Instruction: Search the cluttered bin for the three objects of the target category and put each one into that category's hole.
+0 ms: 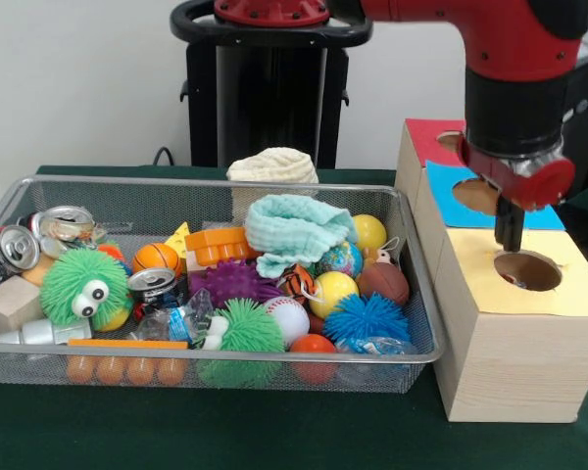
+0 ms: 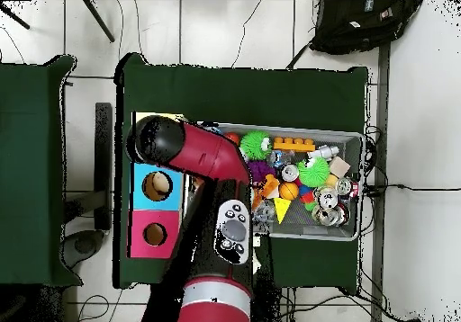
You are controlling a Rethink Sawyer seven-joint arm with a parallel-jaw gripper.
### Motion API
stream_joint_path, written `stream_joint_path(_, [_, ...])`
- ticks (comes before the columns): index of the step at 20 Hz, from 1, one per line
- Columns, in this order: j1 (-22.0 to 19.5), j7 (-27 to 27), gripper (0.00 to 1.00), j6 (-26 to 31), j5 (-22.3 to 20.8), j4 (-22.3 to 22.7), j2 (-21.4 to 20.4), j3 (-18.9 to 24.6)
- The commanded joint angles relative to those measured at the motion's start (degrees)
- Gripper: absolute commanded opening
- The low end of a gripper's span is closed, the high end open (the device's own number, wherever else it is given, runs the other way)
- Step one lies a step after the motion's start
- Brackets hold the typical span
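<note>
The hand (image 1: 509, 230) hangs over the hole (image 1: 527, 270).

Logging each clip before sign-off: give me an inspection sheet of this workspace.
Surface: green-covered table.
Job's things: wire bin full; yellow-surround hole on wooden box.
Clutter: green fuzzy toy, crushed cans, balls, mint cloth, orange block.
Claw: claw hangs over the yellow hole; shut.
Cables: black cables on floor.
Surroundings: black bag, tiled floor.
</note>
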Motion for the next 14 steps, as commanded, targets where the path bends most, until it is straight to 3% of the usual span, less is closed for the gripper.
stream_joint_path(1, [-1.6,3.2,0.0,11.9,-4.2,8.8,-6.5,-1.4])
stream_joint_path(9, [-2.0,2.2,0.0,9.9,-6.8,9.8,-9.0,-1.6])
stream_joint_path(10, [-2.3,1.9,1.0,9.6,-7.2,9.9,-9.1,-1.3])
stream_joint_path(14, [-2.0,0.6,1.0,7.8,-9.9,10.3,-9.8,-2.7])
